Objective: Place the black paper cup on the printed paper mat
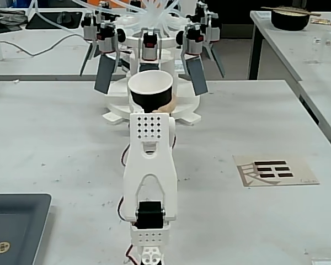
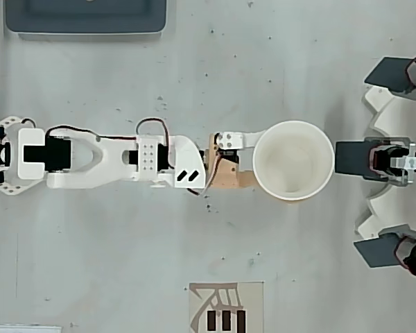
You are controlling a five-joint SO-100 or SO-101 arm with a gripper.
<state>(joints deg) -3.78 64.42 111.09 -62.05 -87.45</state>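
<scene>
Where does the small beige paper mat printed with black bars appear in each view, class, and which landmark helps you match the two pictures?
Fixed view: beige printed paper mat lies flat, right of centre, right of the white arm.
Overhead view: mat sits at the bottom edge, partly cut off.
Shared landmark: the tall black paper cup, white inside, at the gripper.

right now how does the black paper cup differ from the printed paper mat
The black paper cup is tall, tapered and upright, black outside and white inside; the printed paper mat is a thin beige rectangle with black bars, lying flat. The cup sits at the gripper in front of the arm, while the mat lies alone, well off to the side, in the fixed view to the right. Only the mat is on the white table.
</scene>
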